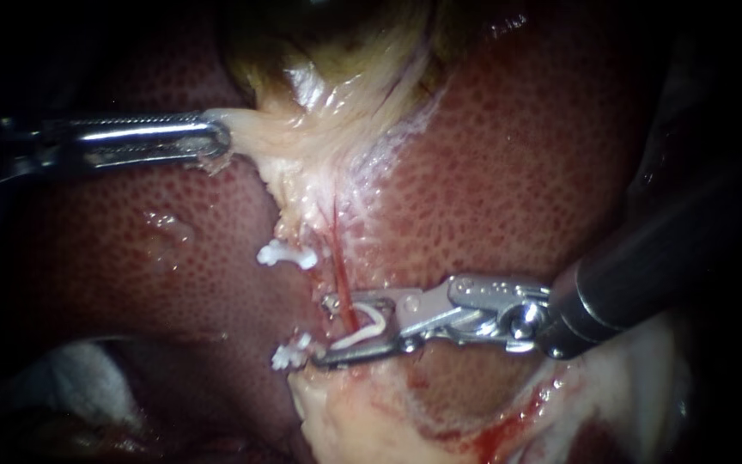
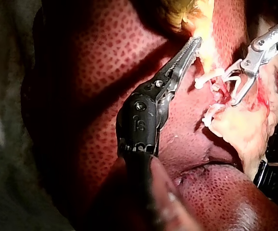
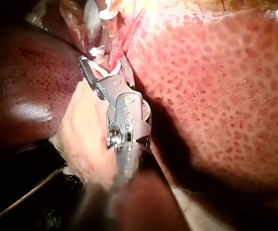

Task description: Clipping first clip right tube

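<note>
**Q:** Where are the edges, and how much open room is there?

**A:** A pale strip of tissue (image 1: 302, 142) runs down the middle from the dark gallbladder (image 1: 328, 26), with mottled red liver (image 1: 517, 172) on both sides. The liver surface to the right of the strip is broad and bare. The left instrument (image 1: 216, 139) comes in well above the work and pinches the strip's upper edge between its jaws. The right instrument (image 1: 324, 331) comes in low across the liver. The thin red right tube (image 1: 339, 258) runs down the strip's right side. A short bare stretch of it shows above the right instrument's upper jaw.

**Q:** What is inside those jaws?

**A:** They stand apart and carry an open clip (image 1: 369, 331), white and V-shaped, with one limb against each jaw. The right tube passes between the jaws and into the mouth of the clip. The right wrist view shows the same, with red strands crossing the white limbs.

**Q:** How many of each thing are there?

**A:** There are two instruments, one red tube and three white clips. Besides the open clip in the jaws, two sit on the strip's left edge. The upper clip (image 1: 285, 255) is near the tube but clear of the jaws. The lower clip (image 1: 289, 354) is just beside the tip of the lower jaw. Below that lies yellowish, blood-smeared fat (image 1: 371, 430).
</note>
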Controlling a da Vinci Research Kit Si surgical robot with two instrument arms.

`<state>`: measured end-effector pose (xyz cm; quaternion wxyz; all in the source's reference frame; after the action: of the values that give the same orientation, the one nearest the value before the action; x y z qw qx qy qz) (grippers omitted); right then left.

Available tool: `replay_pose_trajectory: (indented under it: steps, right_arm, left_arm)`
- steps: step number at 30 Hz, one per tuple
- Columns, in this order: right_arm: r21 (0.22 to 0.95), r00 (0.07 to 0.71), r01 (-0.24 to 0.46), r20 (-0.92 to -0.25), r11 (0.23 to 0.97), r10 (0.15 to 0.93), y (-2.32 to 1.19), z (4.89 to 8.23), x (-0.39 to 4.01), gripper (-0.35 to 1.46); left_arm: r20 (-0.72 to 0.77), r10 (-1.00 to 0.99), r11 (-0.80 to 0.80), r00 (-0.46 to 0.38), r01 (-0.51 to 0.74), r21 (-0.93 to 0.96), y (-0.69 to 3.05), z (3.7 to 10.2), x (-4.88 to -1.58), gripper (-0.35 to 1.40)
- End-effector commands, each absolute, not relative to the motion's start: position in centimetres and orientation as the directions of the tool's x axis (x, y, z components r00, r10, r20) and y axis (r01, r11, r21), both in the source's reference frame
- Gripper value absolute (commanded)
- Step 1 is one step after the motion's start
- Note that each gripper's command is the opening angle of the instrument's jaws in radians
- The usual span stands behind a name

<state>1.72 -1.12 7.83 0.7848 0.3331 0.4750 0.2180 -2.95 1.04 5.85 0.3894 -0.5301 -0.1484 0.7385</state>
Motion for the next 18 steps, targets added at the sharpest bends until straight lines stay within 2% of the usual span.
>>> replay_pose_trajectory:
  steps: [1,18]
  right_arm:
    - [0.733,0.453,-0.029,-0.597,0.680,0.662,-1.11,7.83,1.72,0.37]
    - [0.769,0.458,-0.059,-0.546,0.637,0.701,-1.05,7.91,1.62,-0.28]
  left_arm:
    - [-0.667,0.732,-0.653,-0.135,-0.419,-0.632,1.04,5.86,-2.95,-0.35]
    - [-0.668,0.732,-0.653,-0.135,-0.419,-0.631,1.03,5.86,-2.96,-0.35]
